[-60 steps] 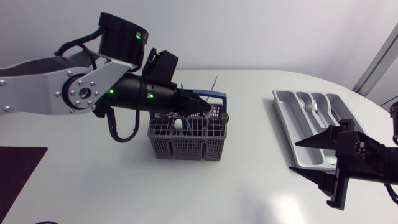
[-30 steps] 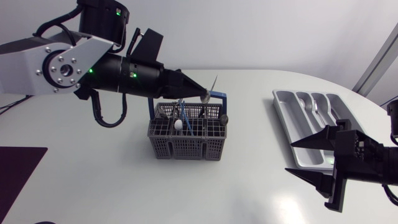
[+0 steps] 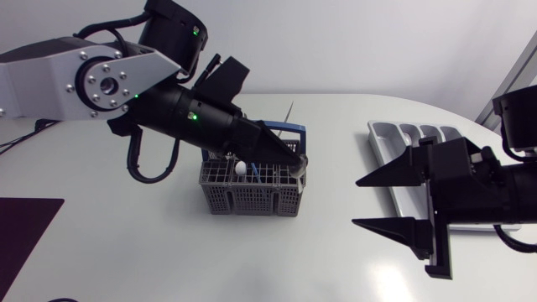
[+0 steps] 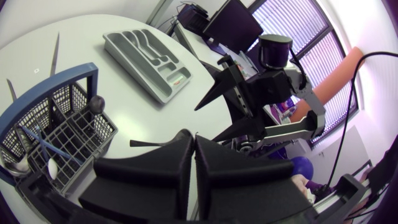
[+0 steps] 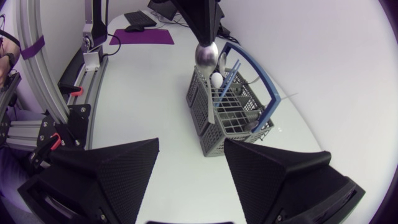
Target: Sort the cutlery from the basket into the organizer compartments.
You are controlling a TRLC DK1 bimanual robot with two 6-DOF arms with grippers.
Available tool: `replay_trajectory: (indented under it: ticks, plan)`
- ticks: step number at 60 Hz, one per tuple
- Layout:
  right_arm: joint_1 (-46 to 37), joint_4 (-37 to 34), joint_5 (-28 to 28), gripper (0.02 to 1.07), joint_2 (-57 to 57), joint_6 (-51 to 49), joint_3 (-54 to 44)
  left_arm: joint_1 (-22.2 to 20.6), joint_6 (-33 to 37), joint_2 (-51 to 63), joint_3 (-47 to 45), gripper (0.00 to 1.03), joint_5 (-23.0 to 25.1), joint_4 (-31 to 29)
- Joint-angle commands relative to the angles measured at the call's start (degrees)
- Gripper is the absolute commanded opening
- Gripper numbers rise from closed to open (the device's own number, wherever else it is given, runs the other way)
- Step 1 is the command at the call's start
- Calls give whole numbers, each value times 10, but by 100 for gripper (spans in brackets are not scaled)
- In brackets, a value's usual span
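Note:
The grey mesh basket stands mid-table with a blue handle and several pieces of cutlery upright in it, among them a white-tipped one and a dark round knob. My left gripper is shut on a metal spoon, with its tip clear of that knob. My right gripper stands wide open between basket and organizer, its fingers pointing at the basket. The grey organizer lies at the right, largely hidden behind my right arm.
A thin pointed utensil rises past the basket's far rim. A dark purple mat lies at the table's front left. In the left wrist view the organizer lies beyond the basket, with some cutlery in its compartments.
My left gripper lifted away from the basket, then carried the spoon rightward above it. My right arm moved left toward the basket, now covering much of the organizer.

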Motion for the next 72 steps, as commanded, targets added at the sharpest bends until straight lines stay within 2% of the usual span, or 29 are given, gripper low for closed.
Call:
replay_trajectory:
  ticks: [1,14,21,45,52,66,72]
  plan:
    - [28,-1,-2,78,16,31,17,-19,30,9,16,3,22,-11]
    - [77,23,-3,78,48,51,20,-44,71,24,27,3,86,-59]
    - [85,25,-15,76,62,54,25,-53,88,34,36,3,88,-86]
    - [126,16,-34,28,78,56,34,-49,102,44,42,3,117,-109]
    - [131,6,-36,17,81,55,34,-48,102,45,42,3,117,-109]
    - [134,2,-43,8,85,54,29,-47,102,45,44,3,117,-112]
    - [133,0,-43,8,86,54,29,-46,102,45,44,3,118,-112]
